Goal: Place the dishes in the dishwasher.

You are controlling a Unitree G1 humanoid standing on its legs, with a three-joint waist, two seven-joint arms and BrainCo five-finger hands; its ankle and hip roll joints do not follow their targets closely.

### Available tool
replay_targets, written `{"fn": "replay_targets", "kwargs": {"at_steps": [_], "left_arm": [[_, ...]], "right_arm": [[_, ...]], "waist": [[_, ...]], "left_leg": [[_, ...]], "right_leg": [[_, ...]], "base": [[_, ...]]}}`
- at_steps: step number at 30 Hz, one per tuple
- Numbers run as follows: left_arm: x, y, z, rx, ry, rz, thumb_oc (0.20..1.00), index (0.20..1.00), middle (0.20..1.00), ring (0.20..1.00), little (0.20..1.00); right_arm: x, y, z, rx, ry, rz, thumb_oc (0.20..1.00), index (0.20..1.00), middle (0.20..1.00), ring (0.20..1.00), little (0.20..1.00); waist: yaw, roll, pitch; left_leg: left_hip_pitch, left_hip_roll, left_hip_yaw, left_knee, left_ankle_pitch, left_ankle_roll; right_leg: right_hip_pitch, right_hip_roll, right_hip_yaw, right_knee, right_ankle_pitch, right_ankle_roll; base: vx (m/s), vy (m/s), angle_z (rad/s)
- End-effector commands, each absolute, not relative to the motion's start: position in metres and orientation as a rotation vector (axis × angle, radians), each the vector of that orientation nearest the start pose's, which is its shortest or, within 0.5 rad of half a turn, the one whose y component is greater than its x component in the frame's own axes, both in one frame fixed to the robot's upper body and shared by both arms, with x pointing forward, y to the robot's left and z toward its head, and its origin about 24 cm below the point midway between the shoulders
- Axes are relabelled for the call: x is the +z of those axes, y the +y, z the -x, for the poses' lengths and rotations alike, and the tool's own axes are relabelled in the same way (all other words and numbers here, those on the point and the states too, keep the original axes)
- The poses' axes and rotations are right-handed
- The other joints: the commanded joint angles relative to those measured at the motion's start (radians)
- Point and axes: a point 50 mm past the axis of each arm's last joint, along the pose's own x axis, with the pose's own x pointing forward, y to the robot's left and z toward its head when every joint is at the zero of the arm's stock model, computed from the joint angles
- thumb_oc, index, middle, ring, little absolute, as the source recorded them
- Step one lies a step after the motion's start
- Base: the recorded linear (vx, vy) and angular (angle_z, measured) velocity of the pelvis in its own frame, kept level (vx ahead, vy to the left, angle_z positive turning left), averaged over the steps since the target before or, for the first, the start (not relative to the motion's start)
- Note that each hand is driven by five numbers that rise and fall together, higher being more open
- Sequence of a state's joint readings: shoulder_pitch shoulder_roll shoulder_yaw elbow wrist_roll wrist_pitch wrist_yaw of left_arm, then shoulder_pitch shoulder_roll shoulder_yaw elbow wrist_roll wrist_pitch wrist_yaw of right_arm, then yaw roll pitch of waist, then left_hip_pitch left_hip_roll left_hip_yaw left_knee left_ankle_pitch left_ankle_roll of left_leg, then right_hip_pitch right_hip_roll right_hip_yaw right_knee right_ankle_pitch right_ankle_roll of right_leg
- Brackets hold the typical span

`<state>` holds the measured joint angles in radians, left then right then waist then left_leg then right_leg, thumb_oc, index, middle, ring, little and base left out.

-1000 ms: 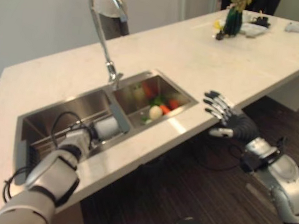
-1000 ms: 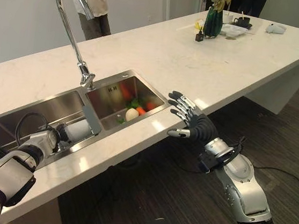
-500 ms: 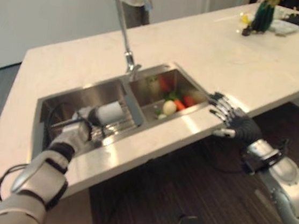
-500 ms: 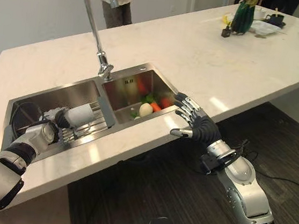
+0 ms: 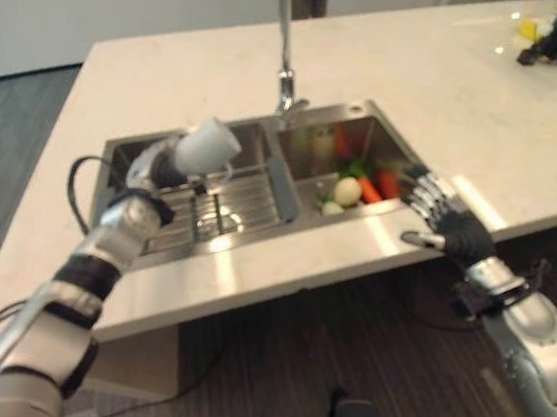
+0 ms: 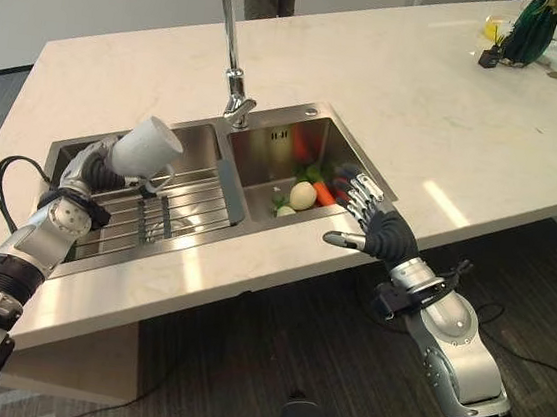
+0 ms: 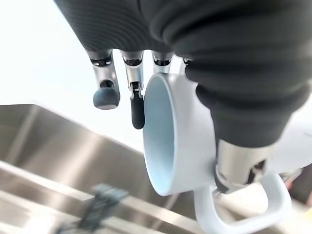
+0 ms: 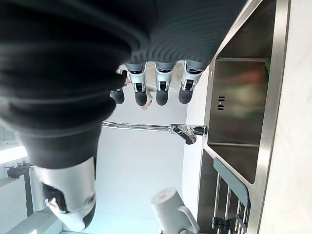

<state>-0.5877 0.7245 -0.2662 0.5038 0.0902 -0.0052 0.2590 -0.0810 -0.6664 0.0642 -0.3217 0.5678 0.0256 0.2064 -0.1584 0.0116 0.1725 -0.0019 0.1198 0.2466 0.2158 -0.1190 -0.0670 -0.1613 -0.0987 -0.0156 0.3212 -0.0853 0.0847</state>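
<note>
Setting: pale stone kitchen island point(image 6: 393, 91) with an inset steel double sink point(image 6: 266, 142), dark wood-grain floor alongside.

Item 1, white mug point(image 6: 146, 146). Held in the left hand point(image 6: 90, 169), lifted clear above the sink's left basin and its wire rack point(image 6: 172, 212). The mug lies on its side, mouth turned toward the wrist. In the left wrist view the mug point(image 7: 180, 146) sits between fingers point(image 7: 137, 105) behind its outer wall and the thumb pressing the wall near the handle, which hangs free beside the thumb.

Item 2, left hand. Clamped on the mug, fingers curled about it.

Item 3, right hand point(image 6: 377, 225). Fingers spread and straight, holding nothing, hovering at the island's front edge just beside the right basin.

Item 4, right basin contents. Vegetables point(image 6: 306, 187): a pale round one, orange and red pieces, some green. Near the right hand, well apart from the mug.

Item 5, tall curved faucet point(image 6: 230, 57), beyond the mug, at the divider between the basins.

Item 6, dark green vase point(image 6: 528, 36) and small dishes at the island's far end.

Risks, by judgement. The hold is on the wall only, handle unused; a tilt or swing toward the dishwasher could let the mug slip and drop onto the rack or floor. A sweep could also knock it against the faucet or sink edge.
</note>
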Motion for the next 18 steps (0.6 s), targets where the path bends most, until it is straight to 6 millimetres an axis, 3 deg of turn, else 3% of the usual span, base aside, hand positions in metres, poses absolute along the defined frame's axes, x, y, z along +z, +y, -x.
{"fn": "replay_targets", "kwargs": {"at_steps": [1,2,6,13,14,18], "left_arm": [[0.194,0.269,-0.339,0.316,-0.4,-0.745,0.2,0.2,0.2,0.2,0.2],[0.213,0.254,-0.324,0.295,-0.544,-0.642,0.2,0.2,0.2,0.2,0.2],[0.223,0.242,-0.298,0.267,-0.688,-0.499,0.2,0.2,0.2,0.2,0.2],[0.214,0.236,-0.26,0.202,-0.764,-0.264,0.2,0.2,0.2,0.2,0.2],[0.209,0.237,-0.249,0.172,-0.77,-0.143,0.2,0.2,0.2,0.2,0.2],[0.199,0.235,-0.23,0.129,-0.768,-0.056,0.2,0.2,0.2,0.2,0.2]], "right_arm": [[0.17,-0.195,-0.247,0.415,-0.423,0.099,1.0,1.0,1.0,1.0,1.0],[0.171,-0.194,-0.246,0.396,-0.444,0.085,1.0,1.0,1.0,1.0,1.0],[0.177,-0.19,-0.242,0.373,-0.494,0.062,1.0,1.0,1.0,1.0,1.0],[0.185,-0.184,-0.233,0.36,-0.564,0.041,1.0,1.0,1.0,1.0,1.0],[0.189,-0.182,-0.231,0.361,-0.598,0.039,1.0,1.0,1.0,1.0,1.0],[0.196,-0.177,-0.226,0.371,-0.643,0.038,1.0,1.0,1.0,1.0,1.0]], "waist": [[0.014,-0.009,-0.054],[0.035,-0.017,-0.054],[0.07,-0.028,-0.052],[0.121,-0.038,-0.047],[0.149,-0.037,-0.034],[0.2,-0.021,-0.007]], "left_leg": [[-0.066,-0.051,-0.068,0.084,-0.07,0.051],[-0.072,-0.05,-0.08,0.084,-0.07,0.049],[-0.08,-0.045,-0.1,0.084,-0.066,0.046],[-0.089,-0.025,-0.127,0.084,-0.042,0.026],[-0.095,-0.009,-0.132,0.084,-0.015,0.009],[-0.151,0.02,-0.162,0.084,0.051,-0.027]], "right_leg": [[0.037,-0.008,-0.04,-0.021,0.007,0.06],[0.039,-0.009,-0.049,-0.021,0.001,0.058],[0.045,-0.007,-0.068,-0.021,-0.01,0.05],[0.058,0.007,-0.103,-0.021,-0.031,0.026],[0.062,0.007,-0.13,-0.021,-0.034,0.013],[0.073,0.007,-0.179,-0.021,-0.038,0.0]], "base": [[0.01,-0.117,0.08],[0.01,-0.128,0.09],[0.0,-0.125,0.14],[0.01,-0.171,0.24],[0.01,-0.214,0.4],[-0.06,-0.136,0.49]]}}
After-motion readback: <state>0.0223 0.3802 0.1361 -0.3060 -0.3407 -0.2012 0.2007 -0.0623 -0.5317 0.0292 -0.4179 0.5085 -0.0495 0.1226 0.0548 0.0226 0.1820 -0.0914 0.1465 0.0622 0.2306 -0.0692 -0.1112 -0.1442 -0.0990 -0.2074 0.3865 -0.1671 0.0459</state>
